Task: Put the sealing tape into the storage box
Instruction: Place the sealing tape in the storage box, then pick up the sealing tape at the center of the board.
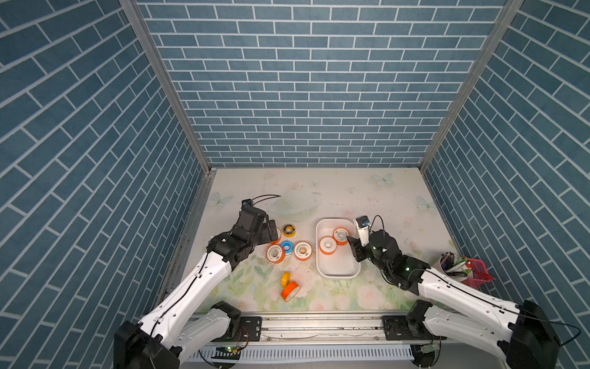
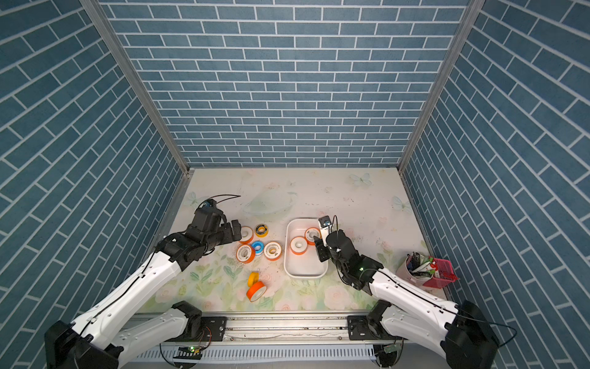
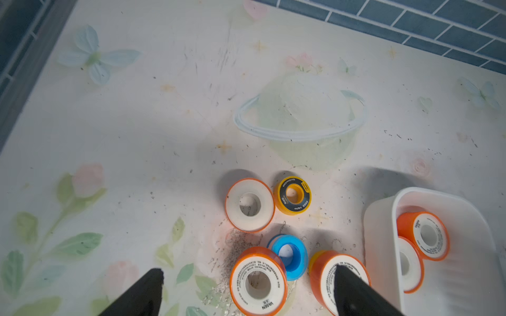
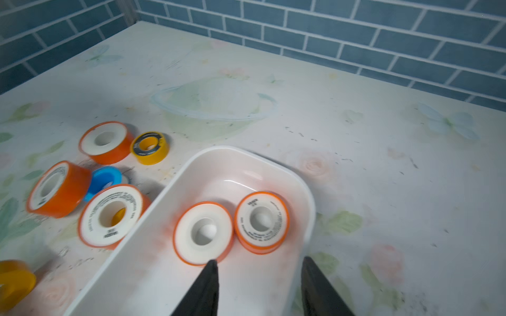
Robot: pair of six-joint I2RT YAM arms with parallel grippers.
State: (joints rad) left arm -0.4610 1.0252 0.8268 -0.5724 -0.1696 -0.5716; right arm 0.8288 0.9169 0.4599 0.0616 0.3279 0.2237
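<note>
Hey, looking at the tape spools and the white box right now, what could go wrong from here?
The left hand hangs open over tightly packed spools; closing on the labelled orange spool might shove the blue spool aside.
The front orange spool rests on its rim and could roll when touched.
The right hand hovers over the storage box's right edge and may nudge its wall.

white-shelled arms (image 1: 204, 278) (image 1: 453, 294), black joints, thin black cables, black-fingered end effectors (image 3: 247, 269) (image 4: 259, 260).
</note>
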